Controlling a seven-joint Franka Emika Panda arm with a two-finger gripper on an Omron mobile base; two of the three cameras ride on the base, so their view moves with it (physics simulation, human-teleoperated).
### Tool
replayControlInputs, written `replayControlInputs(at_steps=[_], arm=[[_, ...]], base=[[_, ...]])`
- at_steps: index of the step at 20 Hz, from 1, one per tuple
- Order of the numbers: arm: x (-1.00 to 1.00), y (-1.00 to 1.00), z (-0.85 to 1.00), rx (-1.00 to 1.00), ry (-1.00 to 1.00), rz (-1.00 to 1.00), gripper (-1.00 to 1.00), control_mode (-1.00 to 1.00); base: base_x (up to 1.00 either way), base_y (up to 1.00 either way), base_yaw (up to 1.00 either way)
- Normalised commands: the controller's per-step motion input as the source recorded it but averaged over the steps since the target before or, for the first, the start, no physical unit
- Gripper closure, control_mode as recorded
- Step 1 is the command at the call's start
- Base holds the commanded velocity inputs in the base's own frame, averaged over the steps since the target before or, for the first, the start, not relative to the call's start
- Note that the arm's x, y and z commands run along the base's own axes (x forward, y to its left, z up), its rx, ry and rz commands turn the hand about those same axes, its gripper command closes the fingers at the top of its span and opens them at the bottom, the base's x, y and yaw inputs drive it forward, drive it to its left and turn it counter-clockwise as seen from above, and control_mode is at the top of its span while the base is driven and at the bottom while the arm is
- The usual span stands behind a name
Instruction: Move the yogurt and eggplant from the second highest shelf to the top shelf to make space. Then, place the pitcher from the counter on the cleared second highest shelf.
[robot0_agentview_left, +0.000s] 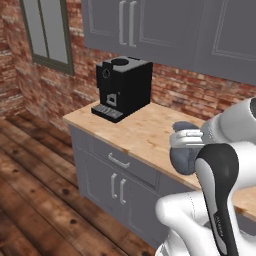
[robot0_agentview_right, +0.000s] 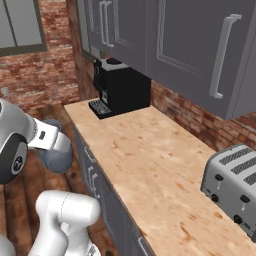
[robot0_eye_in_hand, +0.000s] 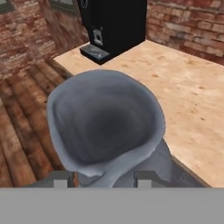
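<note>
You have one pitcher (robot0_eye_in_hand: 105, 127), one black coffee machine (robot0_agentview_left: 122, 87), one silver toaster (robot0_agentview_right: 235, 182) and two windows (robot0_agentview_left: 47, 32) here.

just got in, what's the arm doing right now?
The tool is clamped on the neck of the dark blue-grey pitcher, finger tips on either side. In the right base view the pitcher hangs off the counter, out past its front edge over the wood floor. A black coffee machine sits at the counter's far end and a silver toaster nearer the base.
</note>
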Motion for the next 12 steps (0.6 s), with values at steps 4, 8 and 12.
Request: replayControlInputs(at_steps=[4, 8, 12], arm=[[0.0, 0.0, 0.0, 0.0, 0.0, 0.0, 1.0, 1.0], [0.0, 0.0, 0.0, 0.0, 0.0, 0.0, 1.0, 1.0], [0.0, 0.0, 0.0, 0.0, 0.0, 0.0, 1.0, 1.0]], base=[[-0.49, 0.32, 0.33], [-0.7, 0.32, 0.56], [-0.3, 0.61, 0.66]])
